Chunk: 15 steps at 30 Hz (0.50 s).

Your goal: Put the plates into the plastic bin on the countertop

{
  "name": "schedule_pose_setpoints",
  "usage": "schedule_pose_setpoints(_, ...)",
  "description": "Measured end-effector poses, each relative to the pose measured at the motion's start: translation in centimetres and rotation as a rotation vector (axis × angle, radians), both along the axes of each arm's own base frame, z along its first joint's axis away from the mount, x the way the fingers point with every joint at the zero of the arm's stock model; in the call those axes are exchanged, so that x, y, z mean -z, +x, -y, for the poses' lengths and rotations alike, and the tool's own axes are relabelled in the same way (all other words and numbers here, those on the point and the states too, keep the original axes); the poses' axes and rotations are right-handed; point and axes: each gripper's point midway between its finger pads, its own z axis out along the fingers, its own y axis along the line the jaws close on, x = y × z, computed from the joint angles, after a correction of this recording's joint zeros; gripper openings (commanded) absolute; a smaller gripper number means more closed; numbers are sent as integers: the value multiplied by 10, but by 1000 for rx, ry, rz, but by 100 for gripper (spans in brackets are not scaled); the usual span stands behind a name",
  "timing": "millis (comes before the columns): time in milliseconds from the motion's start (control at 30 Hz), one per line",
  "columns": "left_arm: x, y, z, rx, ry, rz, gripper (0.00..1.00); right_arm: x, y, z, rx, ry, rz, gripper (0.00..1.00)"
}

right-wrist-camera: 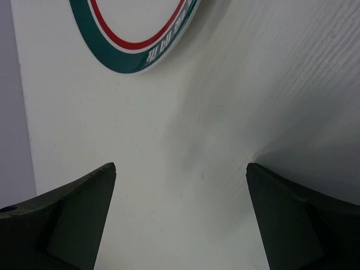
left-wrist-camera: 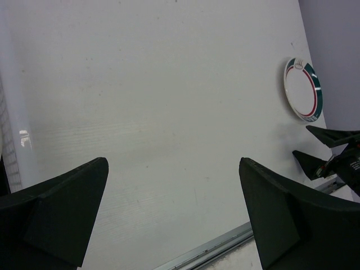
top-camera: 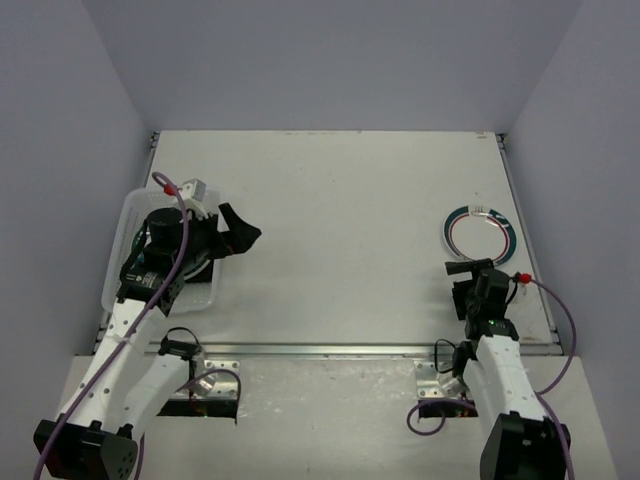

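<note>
- Near the right edge of the table point(top-camera: 340, 230), one round white ceramic plate with a green outer band and a thin red ring point(top-camera: 481, 232) lies flat, well apart from the bin, so it is not yet placed.
- At the left edge sits one translucent whitish rectangular plastic bin point(top-camera: 112, 285). The left arm covers most of its inside, so I cannot count any plates in it.
- Judging from this, the task looks close to its end: no other plate shows on the table, and this single one is left to carry across.
- Count: one plate on the table, one bin, two arms.
- The left gripper point(top-camera: 240, 232) is spread wide and holds nothing, reaching past the bin's right wall over bare table.
- The right gripper point(top-camera: 475, 268) is also spread and holds nothing, just on the near side of the plate.
</note>
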Motion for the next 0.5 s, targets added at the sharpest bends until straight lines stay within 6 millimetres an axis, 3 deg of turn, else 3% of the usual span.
schedule_pose_setpoints(233,1,-1,1,18,7,4,100,2,24,28,173,105,61,87)
schedule_pose_setpoints(367,1,-1,2,25,8,6,100,4,37,38,228,174,90,65)
schedule_pose_setpoints(500,0,-2,2,26,8,7,100,11,42,45,266,222,85,54)
